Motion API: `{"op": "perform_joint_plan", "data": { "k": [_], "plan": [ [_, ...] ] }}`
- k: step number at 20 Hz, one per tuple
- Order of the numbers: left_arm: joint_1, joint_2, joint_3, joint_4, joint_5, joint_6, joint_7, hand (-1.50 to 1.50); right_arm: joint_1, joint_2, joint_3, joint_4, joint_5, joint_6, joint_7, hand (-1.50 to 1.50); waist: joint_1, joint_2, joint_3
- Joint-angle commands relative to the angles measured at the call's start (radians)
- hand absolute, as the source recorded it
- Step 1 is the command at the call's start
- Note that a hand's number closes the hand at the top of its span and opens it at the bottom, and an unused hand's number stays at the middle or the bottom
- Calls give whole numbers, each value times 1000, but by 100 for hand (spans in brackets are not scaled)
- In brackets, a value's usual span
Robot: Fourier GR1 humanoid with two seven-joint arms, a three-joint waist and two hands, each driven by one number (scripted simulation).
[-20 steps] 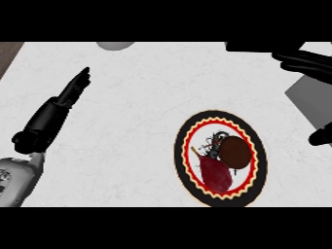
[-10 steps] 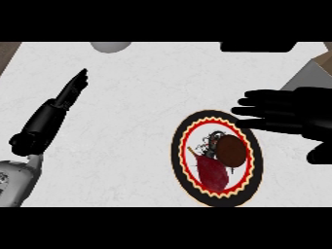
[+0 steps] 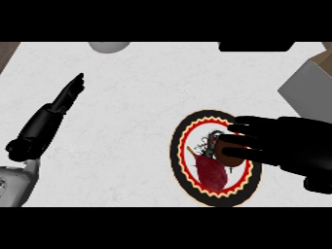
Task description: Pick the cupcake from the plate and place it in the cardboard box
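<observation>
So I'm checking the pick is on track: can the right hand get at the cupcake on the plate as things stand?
Probably yes. The right hand is over the plate, its fingers lying across the cupcake, and nothing shows between them. Whether they touch it cannot be told from this view.

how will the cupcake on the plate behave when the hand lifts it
The cupcake looks small beside the right hand, so probably light. It sits upright on the plate, but it may roll or tip. The dark top looks soft and could squash.

Cupcake (image 3: 230, 156) on plate (image 3: 186, 168); cardboard box (image 3: 325, 73) behind-right.
</observation>
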Motion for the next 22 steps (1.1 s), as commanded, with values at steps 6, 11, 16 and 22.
{"op": "perform_joint_plan", "data": {
  "k": [6, 11, 16, 22],
  "plan": [
    [-41, -43, 49, 30, -34, -56, 13, 0, 72, 149, 27, -53, 181, 70, 92, -150, 1, 2, 0],
    [4, -73, 57, 17, -76, -56, -21, 0, 140, 192, -4, -87, 264, 38, 98, -150, 0, 1, 0],
    [77, -57, 87, -114, -44, -102, 50, 0, 159, 261, 68, 11, 411, -30, 79, -150, 7, 0, 1],
    [18, -93, 115, -47, -98, -109, 40, 0, 117, 317, 41, 130, 513, -48, 18, -150, 6, 2, 0]
  ]
}}
